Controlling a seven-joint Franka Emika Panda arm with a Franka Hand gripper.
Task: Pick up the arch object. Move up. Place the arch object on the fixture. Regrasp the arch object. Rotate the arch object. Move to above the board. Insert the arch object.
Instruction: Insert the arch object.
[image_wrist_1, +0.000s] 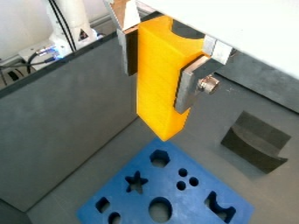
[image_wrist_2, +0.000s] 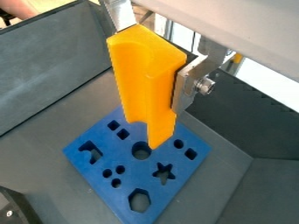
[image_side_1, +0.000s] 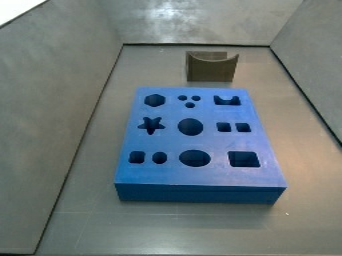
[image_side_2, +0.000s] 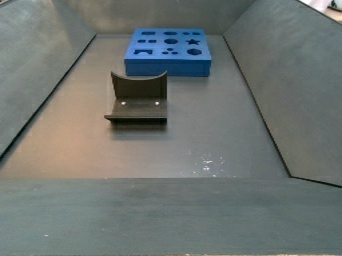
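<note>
Arch object (image_wrist_1: 160, 80) is hanging in my end effector (image_wrist_1: 163, 66), its long axis running straight down from between my fingers toward the floor, the free lower end pointing at the board (image_wrist_1: 163, 188) below. In both wrist views I am seeing it as a tall yellow-orange block, upright, with my silver finger (image_wrist_2: 188, 81) pressing flat against one side of it; the opposite finger is mostly hidden behind the block in one of them. So my end effector is gripping the arch object, jaws closed onto its upper part.

I am holding it well above the board, with the lower tip lining up over the cutout-covered face in a wrist view (image_wrist_2: 142, 153). The arch notch itself is showing at the top of the block in a wrist view.

The board is lying flat on the dark floor in both side views (image_side_1: 194, 140), and its cutouts, a star, circles, squares, a hexagon and an arch shape, are all looking empty. The fixture (image_side_1: 211, 66) is standing apart from the board, near the far wall in a side view, and its U-shaped dip is holding nothing (image_side_2: 138, 97). My arm and end effector are not appearing in either side view.
</note>
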